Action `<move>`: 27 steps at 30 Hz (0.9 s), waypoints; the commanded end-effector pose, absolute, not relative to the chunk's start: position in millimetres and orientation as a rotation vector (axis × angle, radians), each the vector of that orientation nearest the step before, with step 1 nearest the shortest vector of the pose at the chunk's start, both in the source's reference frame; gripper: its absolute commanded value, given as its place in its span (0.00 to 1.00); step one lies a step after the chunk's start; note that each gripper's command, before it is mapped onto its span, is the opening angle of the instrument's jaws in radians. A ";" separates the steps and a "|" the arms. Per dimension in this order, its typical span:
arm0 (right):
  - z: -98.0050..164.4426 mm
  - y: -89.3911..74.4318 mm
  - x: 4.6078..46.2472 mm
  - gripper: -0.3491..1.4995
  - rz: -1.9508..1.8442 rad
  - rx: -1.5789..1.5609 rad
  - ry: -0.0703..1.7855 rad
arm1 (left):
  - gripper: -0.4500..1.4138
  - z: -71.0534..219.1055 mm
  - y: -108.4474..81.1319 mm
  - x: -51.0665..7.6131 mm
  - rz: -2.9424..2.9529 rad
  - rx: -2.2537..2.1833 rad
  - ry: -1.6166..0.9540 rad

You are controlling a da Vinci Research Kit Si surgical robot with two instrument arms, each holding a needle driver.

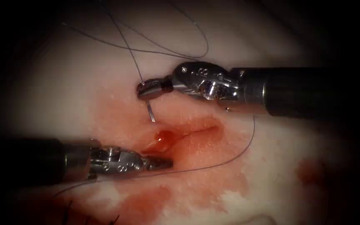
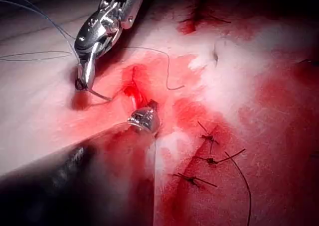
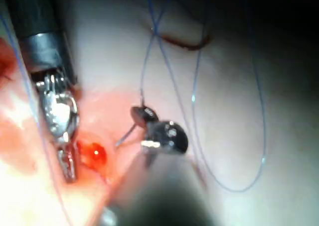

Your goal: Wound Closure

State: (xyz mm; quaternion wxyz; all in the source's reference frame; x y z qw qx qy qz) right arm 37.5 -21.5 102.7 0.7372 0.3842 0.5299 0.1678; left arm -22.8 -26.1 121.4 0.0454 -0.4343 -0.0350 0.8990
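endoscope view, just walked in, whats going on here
A bench suturing exercise on the tissue. The right gripper is shut on the needle near its back end, and the needle's tip meets the tissue at the upper edge of the cut. The left gripper sits shut just below the cut, holding nothing that I can make out. Thread loops loosely across the tissue, and red fluid pools in the cut.

endoscope: centre lit, edges black | glare on tissue (image 2: 234, 71) | right wrist: blurred
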 end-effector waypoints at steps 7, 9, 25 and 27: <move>102.9 -21.8 38.1 0.00 0.409 0.893 1.139 | 0.22 122.1 -26.4 -23.2 2.750 -1.325 -0.111; 103.0 -22.0 38.2 0.00 0.405 0.922 1.130 | 0.22 122.1 -26.4 -23.2 2.752 -1.322 -0.113; 103.3 -20.4 38.7 0.00 0.440 0.894 1.129 | 0.22 122.0 -26.5 -23.2 2.755 -1.319 -0.115; 103.4 -20.1 38.8 0.00 0.446 0.889 1.127 | 0.22 121.9 -26.6 -23.2 2.754 -1.318 -0.115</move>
